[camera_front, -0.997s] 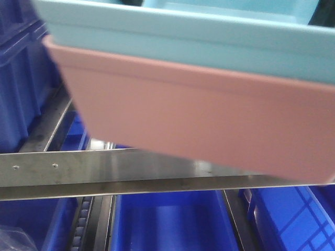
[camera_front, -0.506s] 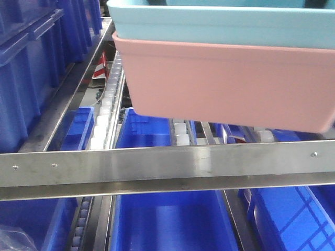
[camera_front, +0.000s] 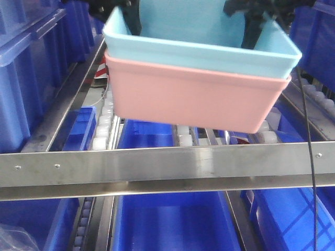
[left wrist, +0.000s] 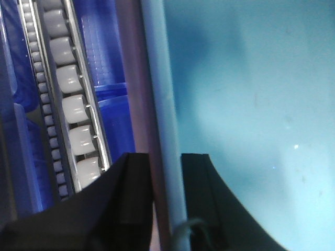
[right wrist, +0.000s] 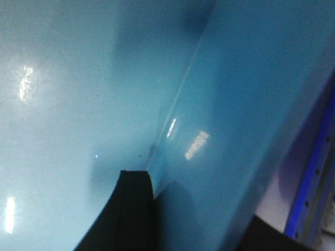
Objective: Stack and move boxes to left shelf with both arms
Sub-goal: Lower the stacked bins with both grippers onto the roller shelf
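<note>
Rollers point(camera_front: 103, 123) are waiting under the stack, and we are holding its right side lower than its left. Our left gripper point(left wrist: 166, 201) is pinching the stacked rims, blue tub point(camera_front: 201, 49) nested in pink tub point(camera_front: 191, 99). Right gripper point(right wrist: 137, 209) is showing one finger inside; its closure we cannot tell. The stack is hanging beyond the front bar point(camera_front: 167, 170), dark bins point(camera_front: 31, 78) crowding the left.

You see smooth plastic on the light blue tub point(camera_front: 199, 52), whose inside takes glossy glints in the right wrist view, and on the salmon pink tub point(camera_front: 193, 99), which looks more matt. The front bar point(camera_front: 167, 167) is brushed steel, dully reflective. The rollers point(left wrist: 73, 107) are glossy white plastic; the storage bins point(camera_front: 167, 219) are blue plastic.
</note>
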